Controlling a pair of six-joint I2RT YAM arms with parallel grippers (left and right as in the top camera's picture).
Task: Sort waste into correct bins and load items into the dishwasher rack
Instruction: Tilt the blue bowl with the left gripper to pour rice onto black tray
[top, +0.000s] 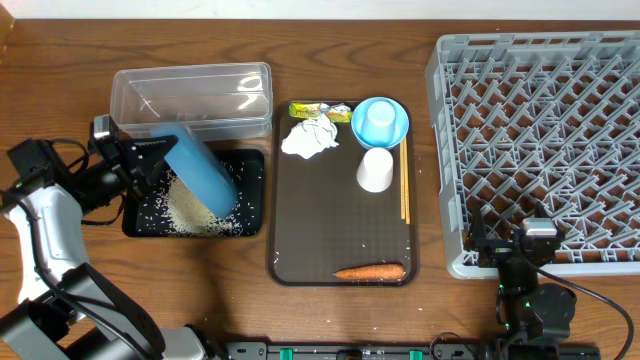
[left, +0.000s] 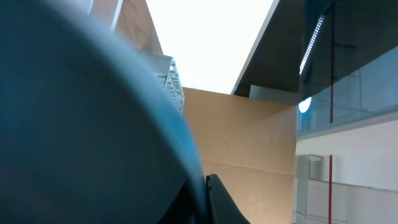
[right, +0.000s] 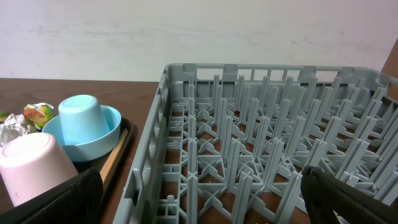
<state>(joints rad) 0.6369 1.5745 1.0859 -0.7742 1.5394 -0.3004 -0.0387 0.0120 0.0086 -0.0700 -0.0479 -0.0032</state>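
Note:
My left gripper (top: 158, 152) is shut on the rim of the large blue bowl (top: 203, 172), which is tipped steeply over the black tray (top: 250, 160). White rice (top: 190, 212) lies in that tray. In the left wrist view the bowl (left: 81, 124) fills the left of the frame beside one finger (left: 219, 200). The brown serving tray (top: 340, 225) holds the wrapper (top: 320, 109), tissue (top: 310, 137), light-blue cup (top: 378, 122), white cup (top: 375, 170), chopsticks (top: 404, 185) and carrot (top: 370, 271). My right gripper (top: 512, 243) (right: 202, 205) is open over the near left corner of the dishwasher rack (top: 540, 130) (right: 267, 124).
The clear tub (top: 190, 92) stands just behind the black tray. In the right wrist view, the light-blue cup (right: 84, 118) sits upturned in a small blue bowl, with the white cup (right: 31, 165) and chopsticks (right: 115, 158) left of the rack wall.

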